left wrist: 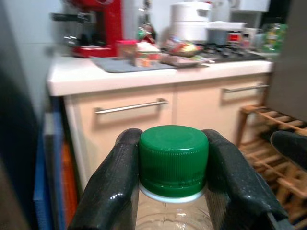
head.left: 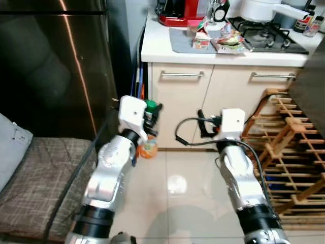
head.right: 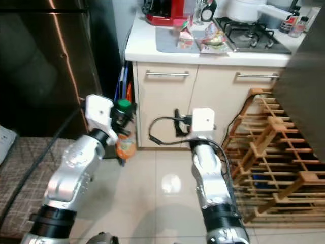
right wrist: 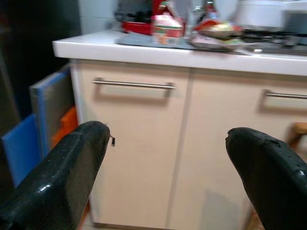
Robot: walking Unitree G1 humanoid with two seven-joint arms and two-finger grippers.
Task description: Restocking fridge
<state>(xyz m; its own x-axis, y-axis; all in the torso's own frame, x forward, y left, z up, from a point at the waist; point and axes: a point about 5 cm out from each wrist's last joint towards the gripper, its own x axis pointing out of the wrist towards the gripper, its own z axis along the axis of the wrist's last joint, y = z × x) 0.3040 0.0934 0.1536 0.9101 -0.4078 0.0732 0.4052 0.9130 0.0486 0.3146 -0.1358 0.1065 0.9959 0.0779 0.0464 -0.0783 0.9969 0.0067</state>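
Both silver arms reach forward, side by side. The left hand point(left wrist: 172, 191) has its two black fingers point(left wrist: 112, 187) closed on something between them. The right hand point(right wrist: 168, 163) is empty, fingers spread wide.

Both arms are silver, rounded metal shells with a black ribbed ring near the elbow. Each wrist ends in a white boxy block with a small dark screw hole on its top face. The left pincer point(left wrist: 173, 191) has two long black fingers point(left wrist: 111, 187) with a glossy, slightly speckled surface and rounded tips. The right pincer point(right wrist: 168, 172) has the same thick black fingers point(right wrist: 62, 177), shiny and blunt at the ends. A black cable point(head.left: 190, 133) loops out from the right wrist block and runs back along the arm.
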